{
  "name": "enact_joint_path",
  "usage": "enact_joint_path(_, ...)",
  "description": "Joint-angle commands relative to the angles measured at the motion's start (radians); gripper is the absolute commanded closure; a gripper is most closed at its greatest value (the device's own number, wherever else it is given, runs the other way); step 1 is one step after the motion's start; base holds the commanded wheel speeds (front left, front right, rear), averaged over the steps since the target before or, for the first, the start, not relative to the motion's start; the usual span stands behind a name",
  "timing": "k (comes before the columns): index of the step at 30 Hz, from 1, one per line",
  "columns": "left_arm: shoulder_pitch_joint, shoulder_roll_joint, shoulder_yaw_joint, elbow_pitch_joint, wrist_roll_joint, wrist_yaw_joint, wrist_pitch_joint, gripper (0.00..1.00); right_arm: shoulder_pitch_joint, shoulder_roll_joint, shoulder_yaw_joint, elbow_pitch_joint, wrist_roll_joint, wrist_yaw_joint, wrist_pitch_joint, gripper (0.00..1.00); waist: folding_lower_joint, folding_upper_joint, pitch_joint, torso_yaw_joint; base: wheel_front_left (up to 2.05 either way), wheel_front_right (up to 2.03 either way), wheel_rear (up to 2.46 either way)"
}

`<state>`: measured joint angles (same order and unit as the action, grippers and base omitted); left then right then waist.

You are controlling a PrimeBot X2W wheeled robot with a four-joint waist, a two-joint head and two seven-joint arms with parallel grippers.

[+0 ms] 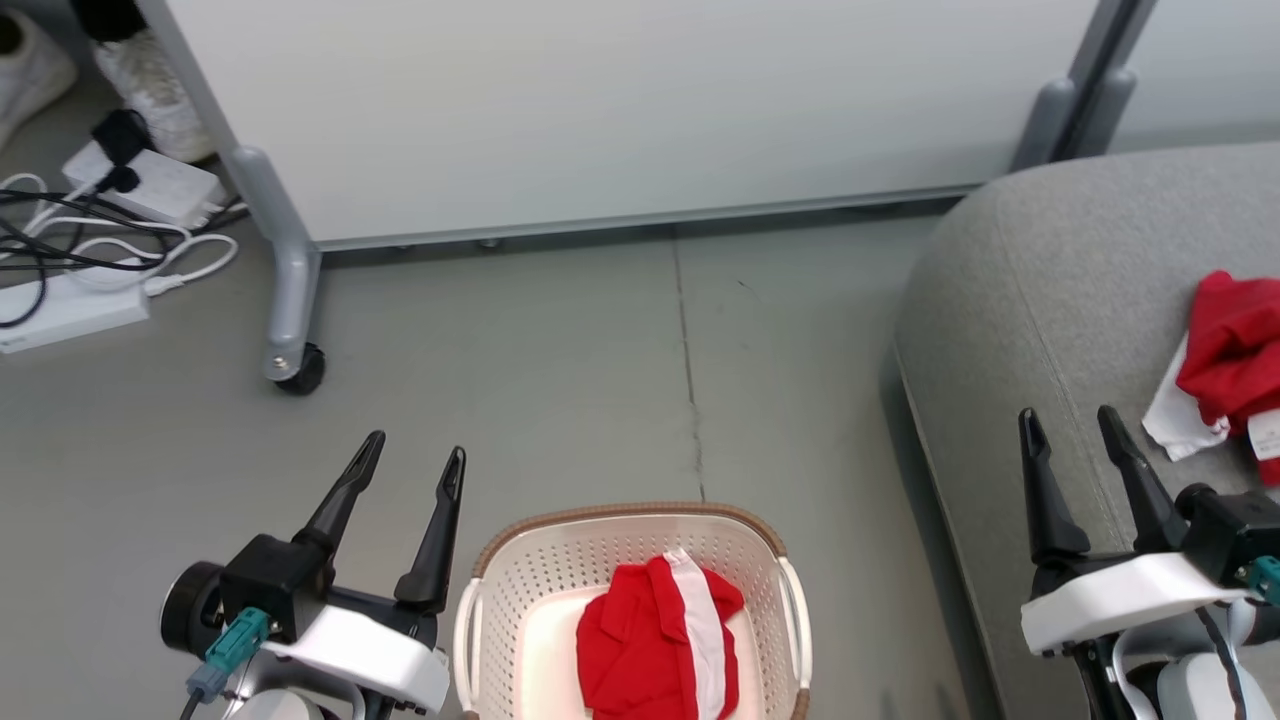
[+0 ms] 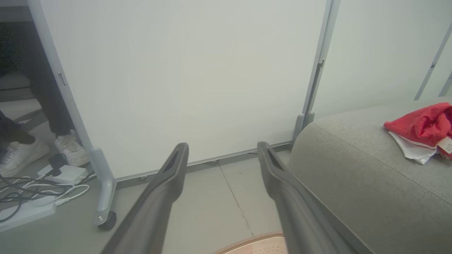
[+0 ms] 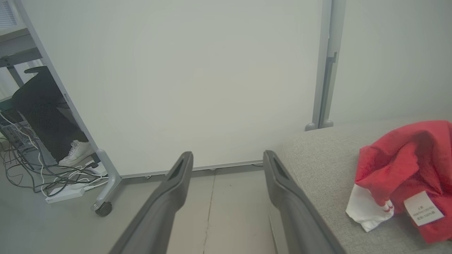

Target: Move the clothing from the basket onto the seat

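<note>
both grippers are hanging wide open, gripping nothing. the left gripper (image 1: 416,445) is hovering over the floor (image 1: 560,380) just left of the basket (image 1: 620,512), and the right gripper (image 1: 1067,413) is hovering over the seat (image 1: 1040,300). one red garment (image 1: 655,640) is lying inside the basket, while a second red garment (image 1: 1235,350) is resting on the seat.
</note>
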<state>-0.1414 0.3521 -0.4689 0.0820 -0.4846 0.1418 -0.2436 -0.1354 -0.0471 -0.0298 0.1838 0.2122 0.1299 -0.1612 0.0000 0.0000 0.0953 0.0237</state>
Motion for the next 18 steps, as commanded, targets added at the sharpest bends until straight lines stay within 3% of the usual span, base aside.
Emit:
enact_joint_path(1, 0.017, -0.002, 0.007, 0.009, -0.006, 0.006, -0.005, 0.0, 0.019, -0.007, 0.0, -0.004, 0.009, 0.002, 0.007, 0.0, 0.0, 0.0, -0.034, 0.037, 0.0, 0.0, 0.0)
enact_joint_path(12, 0.079, -0.006, 0.072, 0.045, -0.03, 0.043, -0.018, 0.0, 0.096, -0.007, 0.019, -0.03, 0.001, 0.002, 0.04, 0.0, 0.0, 0.0, -0.109, 0.084, 0.0, 0.0, 0.0)
enact_joint_path(18, 0.104, -0.011, 0.144, 0.04, -0.039, 0.036, -0.021, 0.0, 0.12, -0.007, 0.006, -0.057, -0.006, 0.002, 0.054, 0.0, 0.0, 0.0, -0.119, 0.083, 0.0, 0.0, 0.0)
